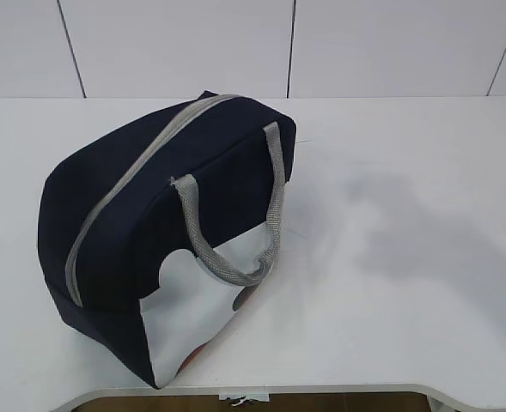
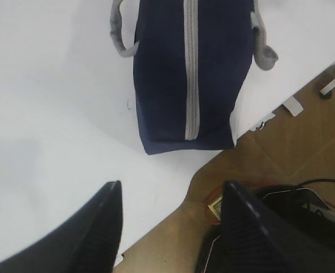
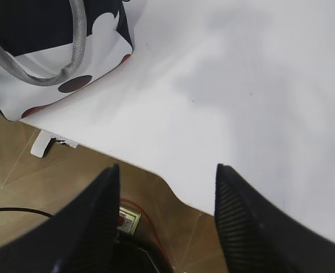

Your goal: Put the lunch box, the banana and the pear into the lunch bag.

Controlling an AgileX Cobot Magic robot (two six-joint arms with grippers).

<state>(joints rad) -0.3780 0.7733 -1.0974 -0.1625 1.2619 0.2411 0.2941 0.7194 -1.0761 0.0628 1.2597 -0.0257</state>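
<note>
- Here's the lunch bag [image 1: 141,215], navy blue, sitting on the left part of the white tabletop [image 1: 407,240], close to the near edge.
- The grey zipper [image 1: 128,176] runs along the top of the bag from the far end down to the near end, and it looks closed all the way.
- One grey webbing handle [image 1: 253,215] loops down over the white side panel [image 1: 188,318], which faces the camera's right; the panel carries dark and reddish patches low down.
- From the left wrist view, the bag lies ahead, zipper line [image 2: 191,74] straight down the middle, a handle showing on each side.
- Left hand [image 2: 170,219]: released, its two dark fingers [image 2: 107,222] spread wide with nothing between them, hanging over the tabletop's edge with brown floor [image 2: 281,148] below.
- Right hand [image 3: 164,210]: also released, fingers apart and empty, hovering over the near edge of the tabletop, well apart from the bag.
- In the right wrist view the bag's white panel and a handle [image 3: 70,51] sit at the upper left corner.
- Lunch box, banana and pear: not visible in any view; whether they are inside the bag cannot be told.
- Right half of the tabletop shows only soft grey shadows.
</note>
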